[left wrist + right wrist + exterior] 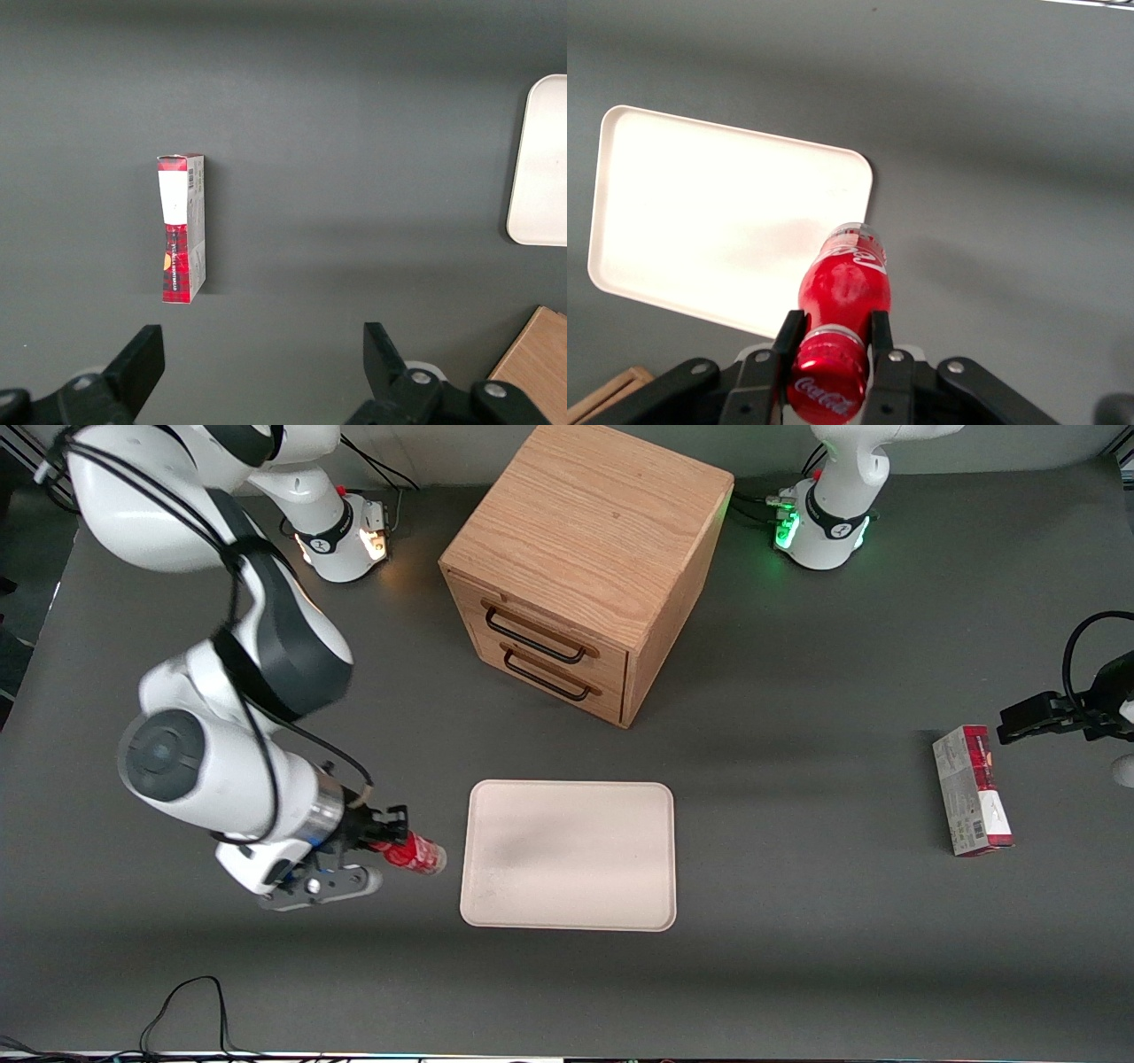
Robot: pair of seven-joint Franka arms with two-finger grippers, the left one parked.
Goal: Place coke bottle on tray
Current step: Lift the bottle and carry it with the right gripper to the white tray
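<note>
gripper [390, 841] closed on the neck of the coke bottle [415, 854], just beside the tray [569, 856] on the side toward the working arm's end of the table; fingers [787, 338] pinched in just under the red cap, one on each side, cap nearest the wrist camera and clear base pointing away from it; bottle held tilted, base end closest to the tray's edge in the front view; from the wrist, base seen overlapping the tray's rounded corner, though whether above the tray or merely in line with it cannot be told; no contact with the tray visible; tray itself flat on the dark table [797, 974], cream, low rim, nothing on it; wooden drawer cabinet [585, 567] farther from the front camera than the tray, two dark handles on its drawer fronts, both drawers shut, fronts turned toward the tray; red-and-grey carton [971, 790] well apart from the tray, toward the parked arm's end of the table, lying flat; black cable [190, 1005] nearer the front camera than the tray, toward the working arm's end.
</note>
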